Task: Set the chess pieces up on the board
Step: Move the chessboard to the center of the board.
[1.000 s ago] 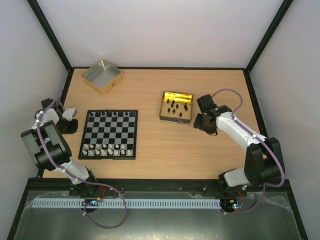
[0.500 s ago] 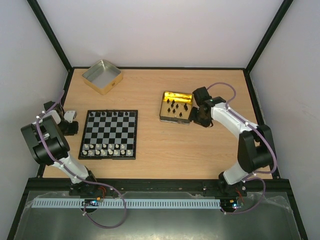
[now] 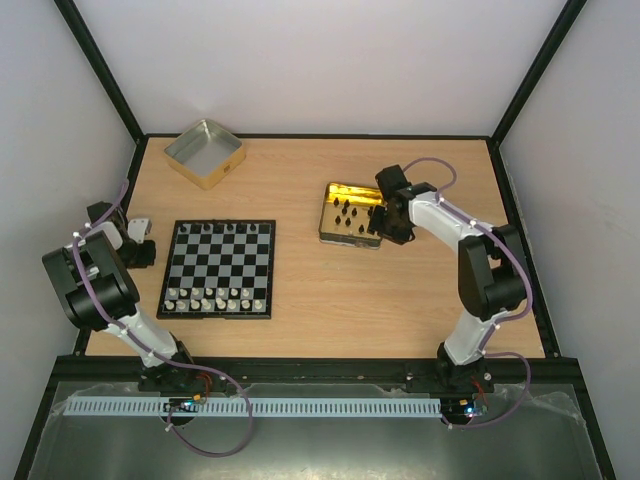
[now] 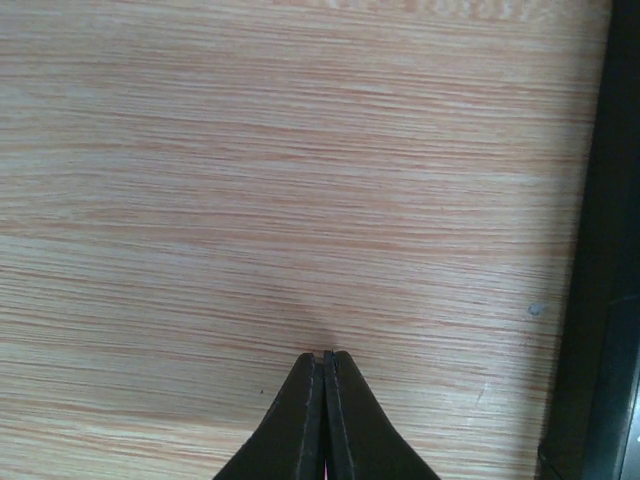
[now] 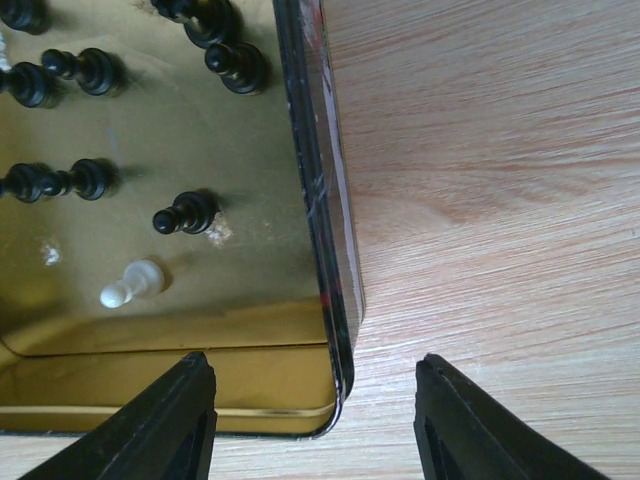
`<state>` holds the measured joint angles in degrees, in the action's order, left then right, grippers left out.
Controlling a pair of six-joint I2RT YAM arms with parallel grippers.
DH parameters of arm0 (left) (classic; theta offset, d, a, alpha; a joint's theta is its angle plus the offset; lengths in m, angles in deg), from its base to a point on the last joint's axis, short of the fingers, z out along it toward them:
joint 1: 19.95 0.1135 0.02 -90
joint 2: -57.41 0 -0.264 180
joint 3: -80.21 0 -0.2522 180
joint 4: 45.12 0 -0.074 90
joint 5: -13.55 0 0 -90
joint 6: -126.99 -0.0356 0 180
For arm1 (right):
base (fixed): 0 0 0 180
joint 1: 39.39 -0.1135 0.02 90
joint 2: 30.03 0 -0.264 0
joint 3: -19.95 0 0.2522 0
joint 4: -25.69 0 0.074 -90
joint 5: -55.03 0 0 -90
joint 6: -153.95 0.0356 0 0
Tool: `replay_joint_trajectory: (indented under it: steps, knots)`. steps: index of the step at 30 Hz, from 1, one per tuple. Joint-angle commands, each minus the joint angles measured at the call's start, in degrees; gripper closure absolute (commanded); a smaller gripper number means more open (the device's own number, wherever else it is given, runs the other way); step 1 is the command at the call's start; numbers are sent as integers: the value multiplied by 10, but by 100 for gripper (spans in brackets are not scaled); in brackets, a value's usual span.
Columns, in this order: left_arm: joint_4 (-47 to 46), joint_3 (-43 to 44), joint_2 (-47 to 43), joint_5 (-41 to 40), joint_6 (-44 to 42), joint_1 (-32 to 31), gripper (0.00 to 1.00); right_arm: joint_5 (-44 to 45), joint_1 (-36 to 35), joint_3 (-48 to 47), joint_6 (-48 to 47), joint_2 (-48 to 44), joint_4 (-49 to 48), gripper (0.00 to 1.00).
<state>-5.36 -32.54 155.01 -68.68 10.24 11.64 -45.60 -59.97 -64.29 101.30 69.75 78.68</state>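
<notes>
The board [image 3: 218,268] lies left of centre, with silvery-white pieces along its near rows and a few black chess pieces [image 3: 226,229] on its far row. More black pieces [image 3: 350,212] stand in the shiny gold tin [image 3: 335,232]. My right gripper [image 3: 386,224] is open and empty, its jaws straddling the tin's right wall near a corner. In the right wrist view the gripper [image 5: 317,392] is low over the tin rim [image 5: 318,200], with several black pieces [image 5: 185,213] and one white piece [image 5: 130,285] inside. My left gripper [image 3: 143,251] is shut and empty left of the board, over bare wood [image 4: 327,356].
A silver-lined square tin [image 3: 204,152] sits at the back left. The black frame rail [image 4: 603,250] runs close beside the left gripper. Bare wood lies between the board and the gold tin and right of the tin [image 5: 480,150].
My right gripper has moved left from beside the gold tin to over its right wall. The left gripper shifted slightly, staying left of the board.
</notes>
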Motion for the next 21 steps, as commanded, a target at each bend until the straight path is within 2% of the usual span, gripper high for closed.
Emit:
replay_joint_trajectory:
  steps: [1,11,18,21]
  knots:
    - [-2,-32,40,-28,3,6,98,11,3,-8,-8,13,-2,48]
    - [20,-27,67,0,7,-13,98,18,6,-14,-25,39,-2,50]
    - [114,-32,61,85,-25,-56,98,23,14,10,-27,15,1,52]
    - [135,-44,58,91,-47,-64,98,19,19,30,-26,1,1,52]
